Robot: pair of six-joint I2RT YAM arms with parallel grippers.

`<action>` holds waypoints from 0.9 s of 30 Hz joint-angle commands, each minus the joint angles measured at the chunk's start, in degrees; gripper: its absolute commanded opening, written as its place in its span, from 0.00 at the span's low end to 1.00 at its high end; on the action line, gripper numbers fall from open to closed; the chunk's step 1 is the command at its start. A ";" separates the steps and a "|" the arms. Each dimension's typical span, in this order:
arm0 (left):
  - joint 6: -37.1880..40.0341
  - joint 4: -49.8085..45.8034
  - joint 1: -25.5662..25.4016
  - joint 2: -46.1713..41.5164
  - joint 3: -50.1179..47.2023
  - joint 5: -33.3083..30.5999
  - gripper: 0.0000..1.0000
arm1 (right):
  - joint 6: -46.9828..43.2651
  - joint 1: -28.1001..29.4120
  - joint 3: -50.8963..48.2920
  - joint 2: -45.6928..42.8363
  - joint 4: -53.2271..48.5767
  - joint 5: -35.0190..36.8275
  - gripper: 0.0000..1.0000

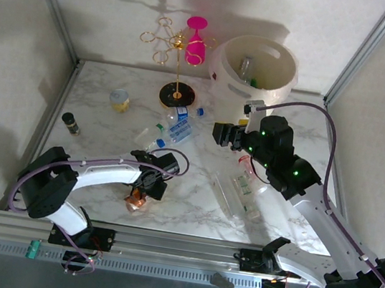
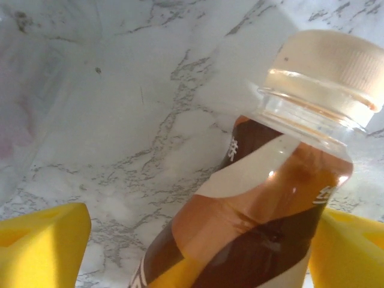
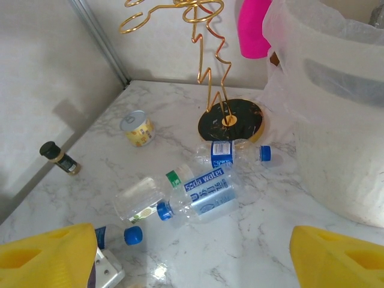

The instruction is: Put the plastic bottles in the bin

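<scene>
Down at the lower left of the overhead view, the left claw (image 1: 147, 186) hangs right over a small copper-brown plastic bottle with a cream-white ribbed cap (image 2: 240, 222), which lies on the white marble-patterned counter (image 1: 190, 209). From the wrist, the yellow pads (image 2: 42, 243) stand either side of the barrel with clear marble showing on the left side, so that claw is released and straddling, not gripping. The glossy shrink sleeve looks slick and the clear neck looks empty, so I'd call this bottle light, thin-walled and likely to squirt out if pinched near the tapering shoulder. The better hold looks like the middle of the barrel, squeezed across its width, well below the cap. Up at centre right the right claw (image 3: 192, 267) is spread wide too, nothing between its pads, facing a loose cluster of clear blue-capped water bottles (image 3: 207, 195) near the black round base of a gold wire stand (image 3: 231, 122). Those crumple easily and roll; grip across the label band. More clear bottles (image 1: 240, 191) lie at lower centre, just beside the right arm. The big round cream translucent bin (image 1: 284, 76) sits at the upper right, far edge of the counter, with a few bottles already inside, and plenty left outside.
</scene>
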 commanded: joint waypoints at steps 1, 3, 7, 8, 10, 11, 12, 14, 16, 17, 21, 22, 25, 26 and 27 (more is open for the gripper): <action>0.45 0.75 -0.18 0.77 -0.98 1.41 0.85 | -0.56 0.45 -1.04 -1.77 1.83 0.10 0.84; 0.38 1.14 -0.26 0.99 -1.28 2.40 0.80 | -0.49 0.44 -1.20 -2.03 1.89 0.29 0.84; 0.37 1.93 -0.26 0.78 -0.94 4.14 0.68 | -0.26 0.46 -1.54 -2.30 2.15 0.64 0.83; 0.44 2.05 -0.26 0.91 -0.69 4.59 0.66 | -0.15 0.46 -1.69 -2.37 2.21 0.63 0.83; 0.45 2.31 -0.26 1.09 -0.41 4.74 0.63 | 0.09 0.46 -1.82 -2.46 2.28 0.47 0.83; 0.52 2.53 -0.31 1.13 -0.39 4.93 0.62 | 0.18 0.45 -1.85 -2.44 2.33 0.46 0.83; 0.63 2.83 -0.26 1.11 -0.37 5.08 0.60 | 0.27 0.46 -2.02 -2.47 2.39 0.49 0.83; 0.69 3.17 -0.33 1.26 -0.32 4.92 0.57 | 0.43 0.46 -2.25 -2.55 2.54 0.62 0.83; 0.72 3.51 -0.33 1.24 -0.19 4.89 0.55 | 0.54 0.44 -2.39 -2.65 2.66 0.68 0.83; 0.72 3.74 -0.35 0.95 -0.11 4.91 0.53 | 0.70 0.46 -2.46 -2.67 2.72 0.64 0.83; 0.55 3.85 -0.36 -0.96 0.69 4.81 0.50 | 0.90 0.46 -3.24 -2.66 2.90 1.34 0.83; 0.69 3.70 -0.42 -1.67 1.06 4.65 0.50 | 1.03 0.46 -3.48 -2.63 2.90 1.63 0.83; 1.72 3.85 -0.43 -3.86 2.40 4.73 0.49 | 1.28 0.46 -4.14 -2.56 2.74 3.06 0.82; 2.22 3.91 -0.44 -4.87 2.89 4.94 0.49 | 1.46 0.46 -4.21 -2.62 2.72 3.47 0.81; 2.78 4.12 -0.44 -5.56 3.29 5.38 0.49 | 1.60 0.45 -4.29 -2.72 2.84 3.70 0.81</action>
